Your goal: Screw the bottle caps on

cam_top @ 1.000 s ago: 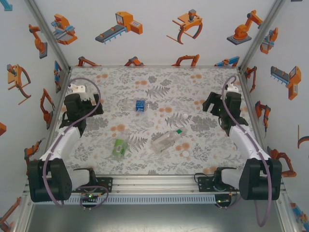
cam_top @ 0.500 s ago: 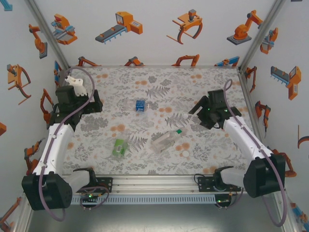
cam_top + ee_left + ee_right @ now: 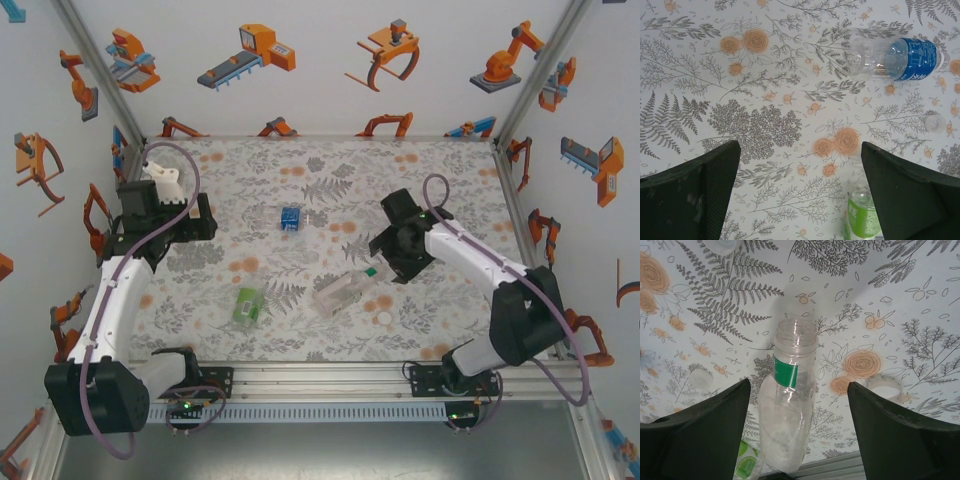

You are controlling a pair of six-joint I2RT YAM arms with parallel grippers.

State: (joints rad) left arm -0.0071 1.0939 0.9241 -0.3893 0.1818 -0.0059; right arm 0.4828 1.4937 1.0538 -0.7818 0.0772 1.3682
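Three bottles are lying on their sides on the floral desk point(image 3: 300, 170). Nearest the arm bases, a white cap point(image 3: 384, 318) is sitting loose, with the green bottle point(image 3: 246, 305) well off to its left. Just beyond the cap, the slim bottle point(image 3: 345, 290) is lying with its open neck pointing away to the right. The right claw point(image 3: 797, 390) is hovering over it, jaws standing open on either side of the body without touching it. Farther back, the left claw point(image 3: 800, 146) is hanging wide open and empty above bare desk, with the blue bottle point(image 3: 291, 218) and a second cap point(image 3: 934, 122) lying ahead of it. The pinch is looking like the risk. A round, thin-walled bottle could be rolling out or buckling if the jaws meet it off-centre, and the nearby loose cap could be getting knocked away.
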